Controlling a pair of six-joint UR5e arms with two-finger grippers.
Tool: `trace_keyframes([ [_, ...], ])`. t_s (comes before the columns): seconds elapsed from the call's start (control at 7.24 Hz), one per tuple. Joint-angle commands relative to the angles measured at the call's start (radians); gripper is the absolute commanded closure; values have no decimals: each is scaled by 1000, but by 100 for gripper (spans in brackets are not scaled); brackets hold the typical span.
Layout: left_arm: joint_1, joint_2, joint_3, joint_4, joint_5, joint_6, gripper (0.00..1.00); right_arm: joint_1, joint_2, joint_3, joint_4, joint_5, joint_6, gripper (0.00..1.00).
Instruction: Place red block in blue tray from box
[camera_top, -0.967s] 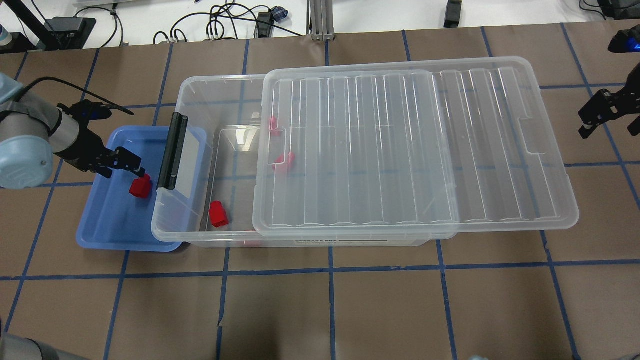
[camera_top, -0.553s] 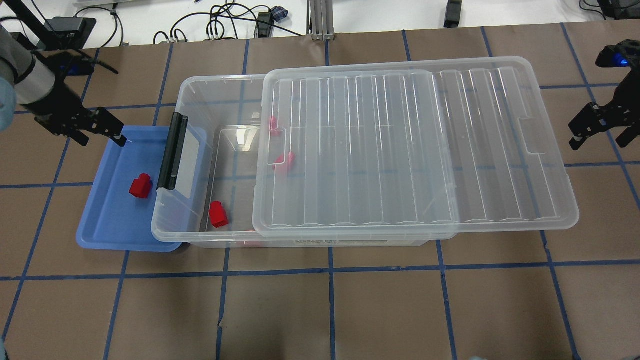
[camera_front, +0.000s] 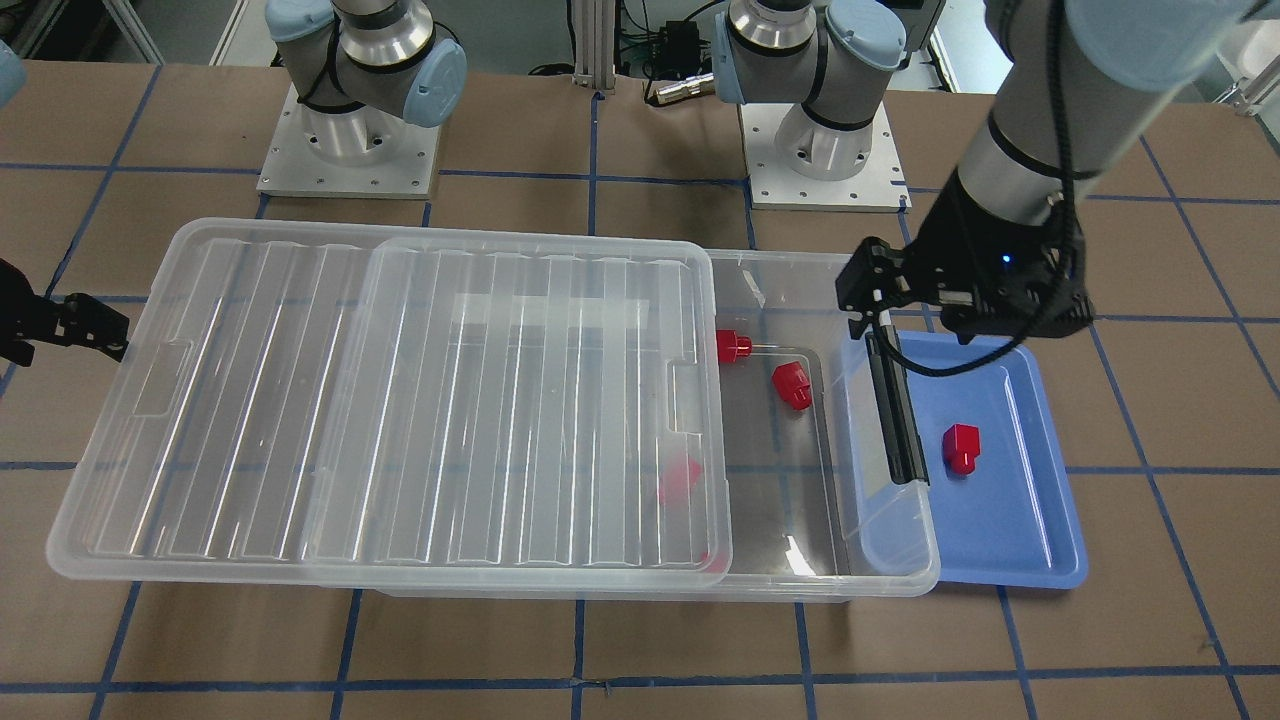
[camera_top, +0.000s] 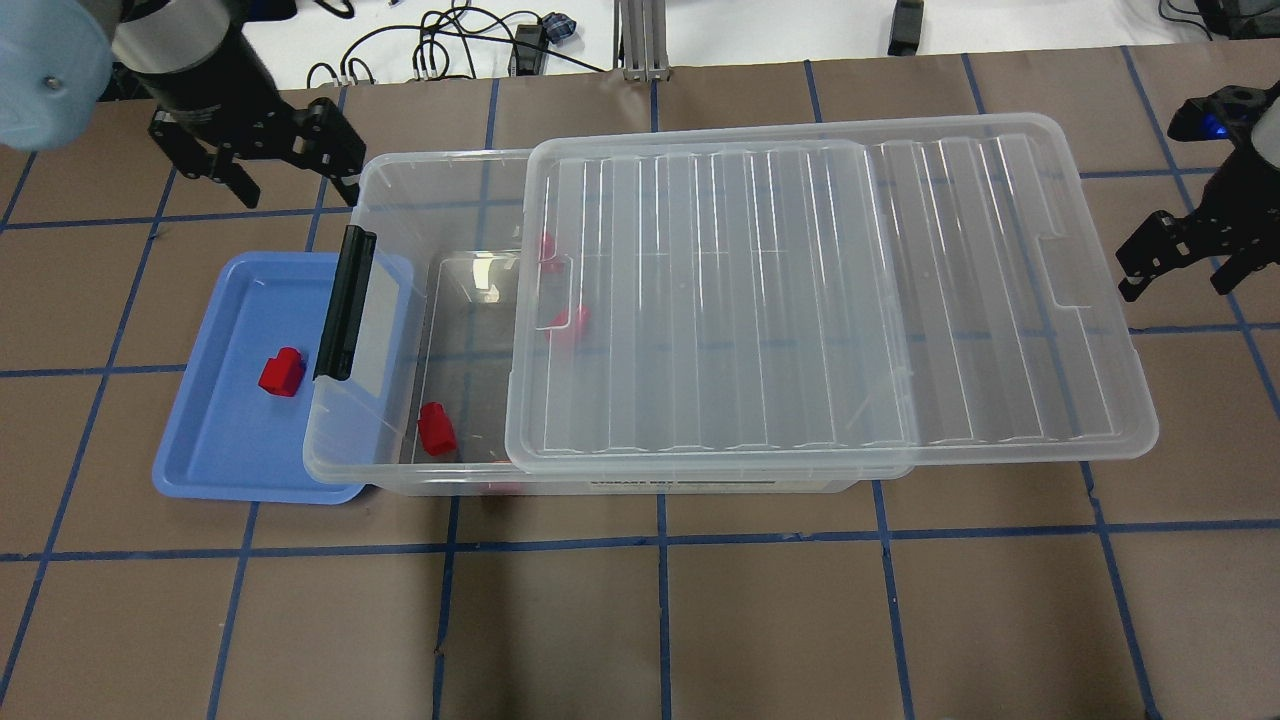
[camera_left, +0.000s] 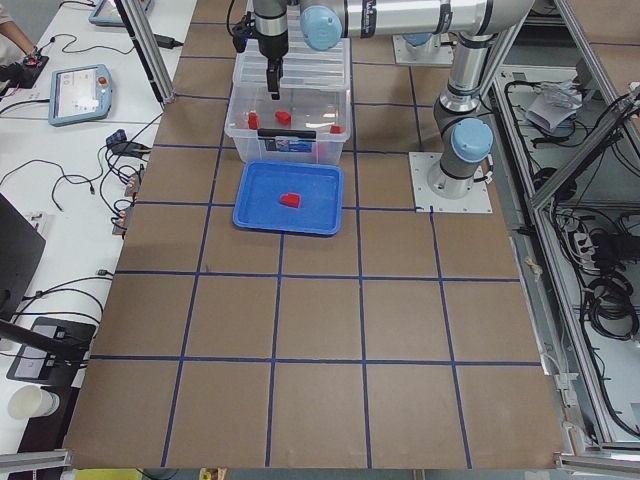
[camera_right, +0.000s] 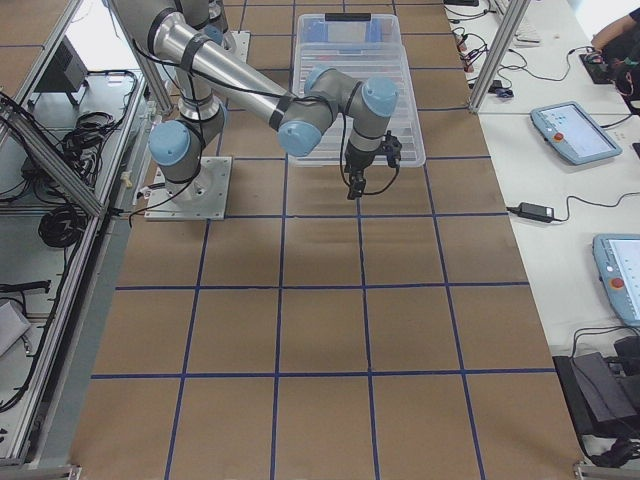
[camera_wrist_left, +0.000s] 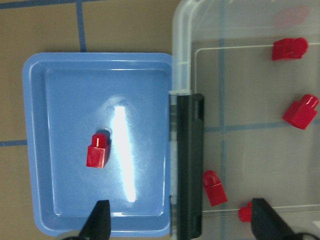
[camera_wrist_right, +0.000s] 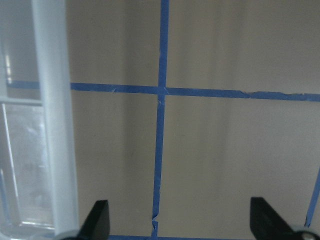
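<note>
One red block (camera_top: 281, 372) lies loose in the blue tray (camera_top: 220, 440), also seen in the front view (camera_front: 961, 446) and the left wrist view (camera_wrist_left: 97, 152). My left gripper (camera_top: 295, 190) hangs open and empty, high over the box's (camera_top: 400, 175) far left corner, away from the tray. Several more red blocks (camera_top: 437, 428) lie inside the box (camera_wrist_left: 300, 111). The ribbed lid (camera_top: 800, 300) sits shifted right, leaving the box's left end uncovered. My right gripper (camera_top: 1180, 275) is open and empty over bare table, just off the lid's right edge.
The black latch bar (camera_top: 345, 302) stands on the box's left end, overhanging the tray's right rim (camera_wrist_left: 172, 125). The tray is tucked against that end of the box. Brown table (camera_top: 660, 620) with blue tape lines lies in front. Cables lie beyond the far edge.
My left gripper has left the red block lying in the tray and moved away and up to the box's far left corner. My right gripper has shifted slightly toward the lid.
</note>
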Motion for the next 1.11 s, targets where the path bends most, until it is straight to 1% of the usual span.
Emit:
trace_keyframes([
  [0.0, -54, 73, -20, -3, 24, -8, 0, 17, -1, 2, 1, 2, 30, 0],
  [0.14, -51, 98, -55, 9, 120, 24, 0, 23, -3, 2, 1, 0, 56, 0],
  [0.28, -51, 122, -84, 9, 146, 32, 0, 48, 0, 2, 3, 2, 62, 0],
  [0.55, -40, 127, -104, 31, 118, 35, 0, 118, -3, 2, 7, 2, 170, 0],
  [0.97, -31, 130, -113, 47, 111, 26, 0, 210, -1, 2, 7, 2, 290, 0],
])
